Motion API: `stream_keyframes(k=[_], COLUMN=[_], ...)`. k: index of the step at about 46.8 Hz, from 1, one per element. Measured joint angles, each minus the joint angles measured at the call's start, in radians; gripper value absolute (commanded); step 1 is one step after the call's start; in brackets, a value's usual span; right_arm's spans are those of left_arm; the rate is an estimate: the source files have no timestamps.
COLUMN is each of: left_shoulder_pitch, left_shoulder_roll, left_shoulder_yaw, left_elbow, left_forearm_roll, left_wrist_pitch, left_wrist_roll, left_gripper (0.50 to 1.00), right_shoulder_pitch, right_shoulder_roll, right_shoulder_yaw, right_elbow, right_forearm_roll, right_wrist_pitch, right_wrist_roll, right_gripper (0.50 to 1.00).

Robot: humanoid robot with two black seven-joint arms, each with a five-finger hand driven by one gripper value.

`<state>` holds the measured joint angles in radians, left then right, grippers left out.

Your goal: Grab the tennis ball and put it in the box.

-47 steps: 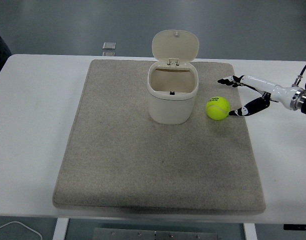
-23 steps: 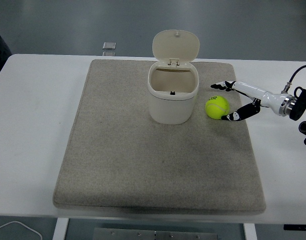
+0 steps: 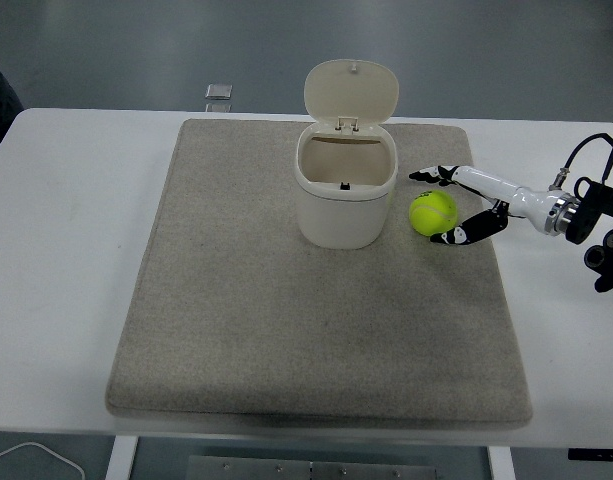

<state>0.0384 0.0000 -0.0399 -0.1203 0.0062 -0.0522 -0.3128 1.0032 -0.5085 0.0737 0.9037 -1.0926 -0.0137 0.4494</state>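
Observation:
A yellow-green tennis ball lies on the grey mat, just right of the box. The box is a cream bin with its lid tipped up and its mouth open. My right hand comes in from the right edge with its fingers spread around the ball, one fingertip behind it and one in front. The fingers are close to the ball but have not closed on it. The left arm is out of view.
The mat covers most of the white table. A small grey object lies beyond the table's far edge. A white cable shows at the bottom left.
My right hand has moved left, and its spread fingers now straddle the ball. The ball has shifted slightly left towards the box.

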Motion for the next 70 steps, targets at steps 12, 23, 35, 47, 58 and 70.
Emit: stream_keyframes(k=[12, 23, 35, 47, 58, 70], left_shoulder_pitch=[0.000, 0.000, 0.000, 0.000, 0.000, 0.000], left_shoulder_roll=[0.000, 0.000, 0.000, 0.000, 0.000, 0.000], left_shoulder_yaw=[0.000, 0.000, 0.000, 0.000, 0.000, 0.000], left_elbow=[0.000, 0.000, 0.000, 0.000, 0.001, 0.000], left_forearm_roll=[0.000, 0.000, 0.000, 0.000, 0.000, 0.000], left_wrist_pitch=[0.000, 0.000, 0.000, 0.000, 0.000, 0.000], left_wrist_roll=[0.000, 0.000, 0.000, 0.000, 0.000, 0.000], left_gripper=[0.992, 0.990, 0.992, 0.992, 0.992, 0.992], right_shoulder_pitch=[0.000, 0.001, 0.002, 0.014, 0.037, 0.072], right_shoulder_roll=[0.008, 0.008, 0.005, -0.009, -0.014, -0.084], right_shoulder_yaw=[-0.005, -0.007, -0.007, -0.008, -0.008, -0.003], right_elbow=[0.000, 0.000, 0.000, 0.000, 0.007, 0.043], right_forearm_roll=[-0.013, -0.025, -0.059, -0.061, -0.058, -0.055], right_wrist_pitch=[-0.008, -0.008, -0.004, 0.000, 0.008, 0.060], right_wrist_roll=[0.000, 0.000, 0.002, 0.002, 0.002, 0.002], right_gripper=[0.793, 0.738, 0.615, 0.511, 0.509, 0.509])
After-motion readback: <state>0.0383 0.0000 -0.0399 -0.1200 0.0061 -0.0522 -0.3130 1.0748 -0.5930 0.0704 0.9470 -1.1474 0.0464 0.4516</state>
